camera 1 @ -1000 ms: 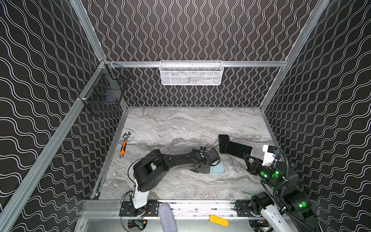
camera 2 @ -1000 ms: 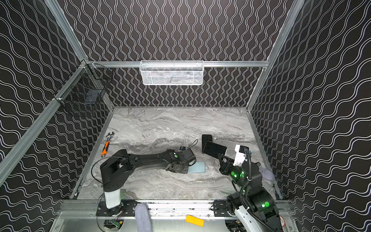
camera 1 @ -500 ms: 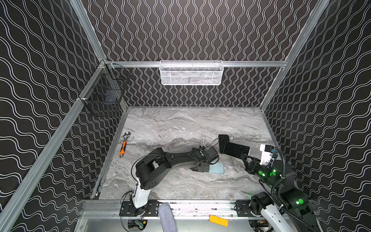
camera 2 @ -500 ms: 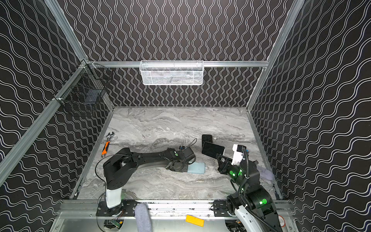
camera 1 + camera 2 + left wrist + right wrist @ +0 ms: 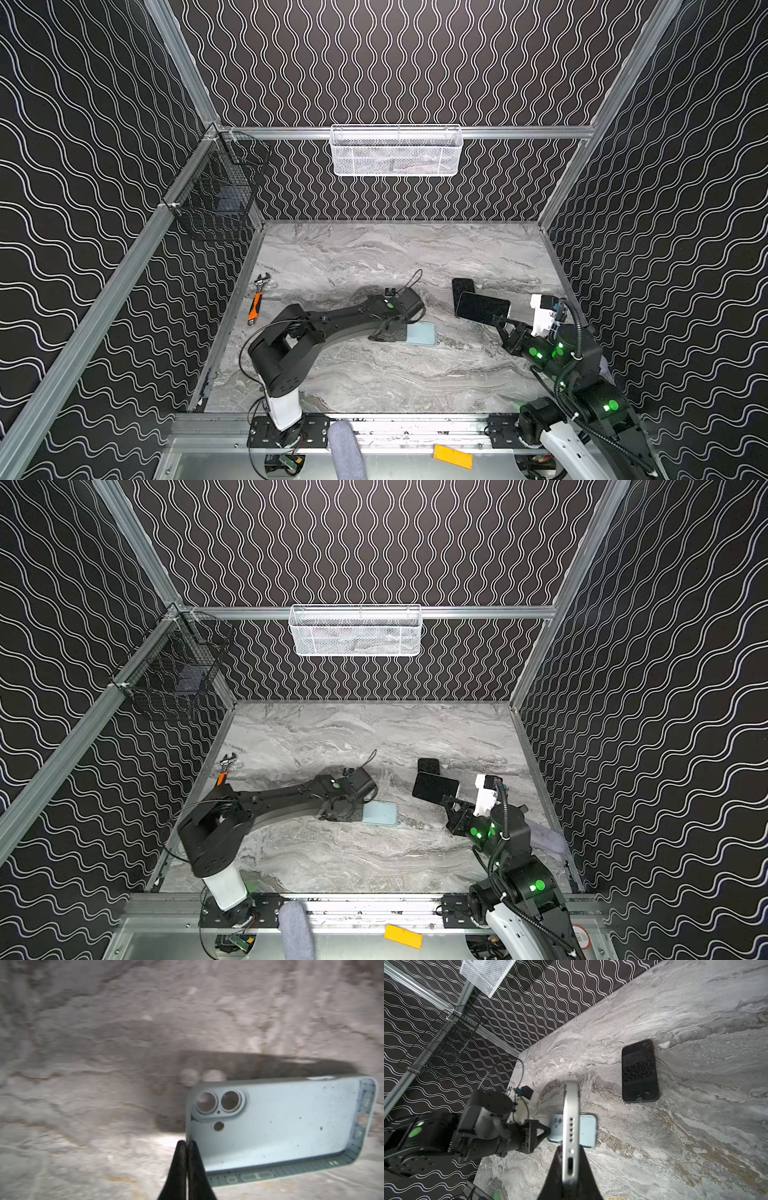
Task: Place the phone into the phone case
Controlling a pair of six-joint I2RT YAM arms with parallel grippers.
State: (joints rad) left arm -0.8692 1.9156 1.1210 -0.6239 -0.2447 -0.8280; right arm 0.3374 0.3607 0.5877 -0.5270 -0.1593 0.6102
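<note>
In both top views my left gripper (image 5: 402, 332) sits low over the marble table (image 5: 374, 374), closed on the left short end of the light-blue phone case (image 5: 422, 333). The phone case lies near the table's middle, its long axis running left to right. My right gripper (image 5: 504, 323) pinches one short end of the phone (image 5: 482, 309), dark screen up, long axis reaching leftward. A second phone (image 5: 462, 286) lies flat just beyond it. In the left wrist view my fingers (image 5: 180, 1159) are pressed tight on the phone case (image 5: 280, 1122) wall at its camera-cutout end, open side toward the camera. In the right wrist view my jaws stand narrow on the phone (image 5: 571, 1105) at its port end. It is seen edge-on, pointing away toward the phone case (image 5: 586, 1132).
</note>
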